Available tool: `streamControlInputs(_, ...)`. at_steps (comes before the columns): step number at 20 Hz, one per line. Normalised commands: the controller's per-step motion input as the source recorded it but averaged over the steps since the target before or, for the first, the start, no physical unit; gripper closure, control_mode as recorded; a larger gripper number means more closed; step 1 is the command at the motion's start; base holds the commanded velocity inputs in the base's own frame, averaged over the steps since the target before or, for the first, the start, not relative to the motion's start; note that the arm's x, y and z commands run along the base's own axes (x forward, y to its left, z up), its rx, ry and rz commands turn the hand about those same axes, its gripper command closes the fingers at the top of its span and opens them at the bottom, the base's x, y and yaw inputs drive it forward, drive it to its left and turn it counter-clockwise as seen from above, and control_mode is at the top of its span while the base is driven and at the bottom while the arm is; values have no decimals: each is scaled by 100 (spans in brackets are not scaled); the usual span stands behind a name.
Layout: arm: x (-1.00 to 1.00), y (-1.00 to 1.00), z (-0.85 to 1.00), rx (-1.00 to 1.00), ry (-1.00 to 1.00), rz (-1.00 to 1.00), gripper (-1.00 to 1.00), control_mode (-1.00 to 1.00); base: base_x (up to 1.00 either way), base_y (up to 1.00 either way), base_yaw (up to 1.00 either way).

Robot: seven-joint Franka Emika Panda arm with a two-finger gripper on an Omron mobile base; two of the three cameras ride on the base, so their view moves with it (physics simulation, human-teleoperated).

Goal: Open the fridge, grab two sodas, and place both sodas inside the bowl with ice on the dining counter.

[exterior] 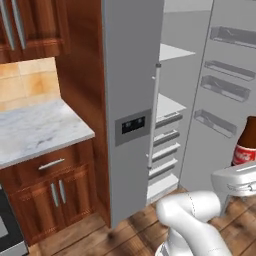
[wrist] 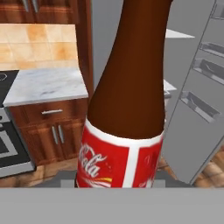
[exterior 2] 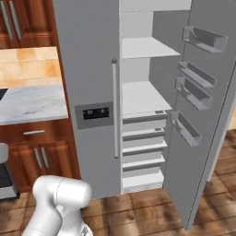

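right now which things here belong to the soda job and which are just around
Job:
- soda bottle, held upright in the end effector
- fridge, right door swung open, shelves bare

Just around:
- marble worktop
- wood cabinets
- tiled backsplash
- stove corner

arm (exterior: pixel 192 220): glossy white, rounded tubular links | joints: bulbous, thin dark seam lines | wrist: pale grey block
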Motion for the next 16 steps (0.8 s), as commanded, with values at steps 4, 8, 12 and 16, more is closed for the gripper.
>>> streamControlInputs(4, 0, 0, 0, 0, 0, 0, 100, 100, -70, 54, -33)
streamControlInputs(8, 0, 0, 0, 0, 0, 0, 100, 100, -82, 55, -34)
streamControlInputs(12, 0, 0, 0, 0, 0, 0, 100, 100, -43, 75, -32)
streamControlInputs(16, 0, 0, 0, 0, 0, 0, 100, 100, 61, 86, -10)
